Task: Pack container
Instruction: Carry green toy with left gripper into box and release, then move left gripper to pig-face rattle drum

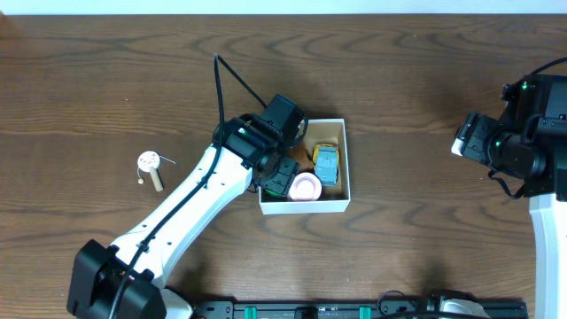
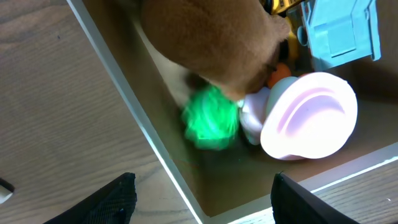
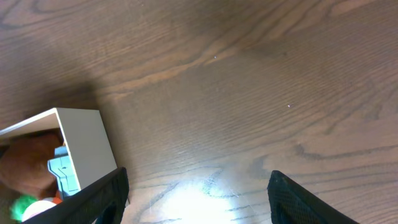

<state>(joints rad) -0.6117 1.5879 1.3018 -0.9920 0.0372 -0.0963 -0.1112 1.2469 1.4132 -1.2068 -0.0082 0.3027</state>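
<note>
The container (image 1: 346,168) is a small white-walled box with a brown inside, at the table's middle. It holds a blue toy (image 1: 327,165), a pink-and-white toy (image 1: 306,187) and a yellow piece (image 1: 324,148). My left gripper (image 1: 282,174) hovers over its left part, open and empty. The left wrist view shows its fingers (image 2: 199,202) astride the box's corner wall (image 2: 124,93), with a brown plush (image 2: 211,37), a green fuzzy thing (image 2: 210,118), the pink-and-white toy (image 2: 308,115) and the blue toy (image 2: 342,28) inside. My right gripper (image 1: 462,142) is open and empty (image 3: 199,199), right of the container (image 3: 87,143).
A small round white-and-pink toy with a wooden handle (image 1: 149,166) lies on the table to the left, apart from the box. The wooden table runs all round. A black rail lies along the front edge (image 1: 354,310).
</note>
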